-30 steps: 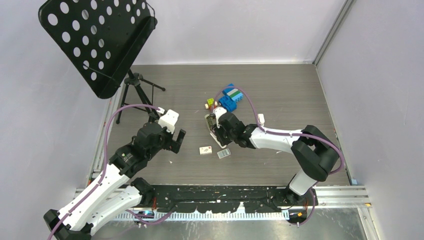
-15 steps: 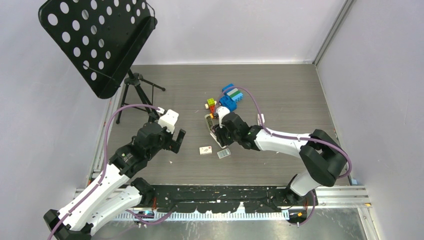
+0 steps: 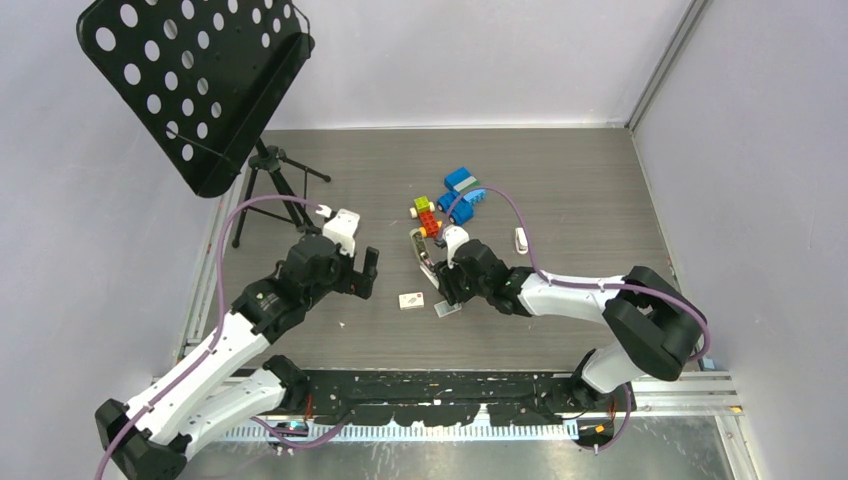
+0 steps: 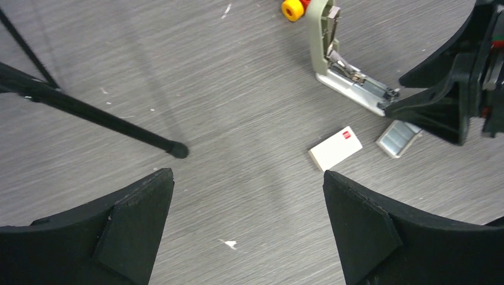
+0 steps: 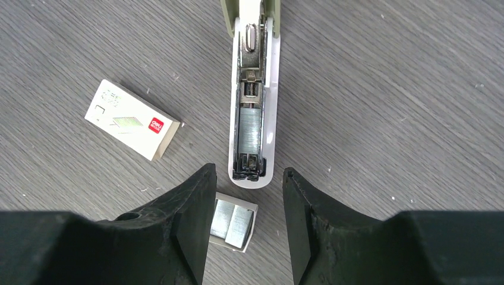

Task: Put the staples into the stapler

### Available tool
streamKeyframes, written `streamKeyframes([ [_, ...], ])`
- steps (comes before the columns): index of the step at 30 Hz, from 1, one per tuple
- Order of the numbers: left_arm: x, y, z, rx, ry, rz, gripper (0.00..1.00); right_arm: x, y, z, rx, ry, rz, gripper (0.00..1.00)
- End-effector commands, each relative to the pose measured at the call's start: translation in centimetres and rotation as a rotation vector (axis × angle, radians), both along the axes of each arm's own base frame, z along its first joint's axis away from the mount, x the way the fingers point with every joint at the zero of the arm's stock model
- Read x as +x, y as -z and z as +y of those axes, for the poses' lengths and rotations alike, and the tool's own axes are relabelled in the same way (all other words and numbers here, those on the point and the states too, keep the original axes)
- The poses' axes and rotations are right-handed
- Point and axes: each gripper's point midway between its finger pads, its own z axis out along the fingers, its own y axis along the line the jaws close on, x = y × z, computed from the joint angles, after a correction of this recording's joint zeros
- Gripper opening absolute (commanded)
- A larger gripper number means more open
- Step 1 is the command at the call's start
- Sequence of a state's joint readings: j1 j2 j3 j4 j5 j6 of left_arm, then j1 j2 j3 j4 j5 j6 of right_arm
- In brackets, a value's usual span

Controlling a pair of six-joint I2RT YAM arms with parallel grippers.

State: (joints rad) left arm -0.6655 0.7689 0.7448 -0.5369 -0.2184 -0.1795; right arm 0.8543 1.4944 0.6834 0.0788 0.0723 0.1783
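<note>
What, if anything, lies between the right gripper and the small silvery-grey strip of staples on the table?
Nothing visible. The right gripper hangs open above the silvery-grey strip of staples, which lies on the table between its fingers, just off the front end of the opened white mini stapler.

right wrist view: stapler (image 5: 252,101) lid cut off by top edge; staples (image 5: 233,222) partly hidden behind finger (image 5: 190,225) of right gripper (image 5: 248,172). top view: stapler near end under gripper, music stand (image 3: 190,80) top cropped.
</note>
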Motion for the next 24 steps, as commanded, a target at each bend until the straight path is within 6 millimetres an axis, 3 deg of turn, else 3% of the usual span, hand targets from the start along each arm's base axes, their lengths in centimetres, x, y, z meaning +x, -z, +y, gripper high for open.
streamKeyframes([
  [1,1.4,-2.0,-2.9,-0.179,-0.014,-0.007,1.00,1.1,-3.0,1.4,0.098,-0.009,-0.116,0.49],
  [18,7.5,-1.5,-8.6,-0.297,-0.053,0.023,1.00,1.1,-2.0,1.5,0.071,-0.046,-0.148,0.28],
  [24,9.5,-1.7,-10.3,-0.324,-0.060,0.027,1.00,1.0,-1.6,1.5,0.057,-0.060,-0.141,0.28],
])
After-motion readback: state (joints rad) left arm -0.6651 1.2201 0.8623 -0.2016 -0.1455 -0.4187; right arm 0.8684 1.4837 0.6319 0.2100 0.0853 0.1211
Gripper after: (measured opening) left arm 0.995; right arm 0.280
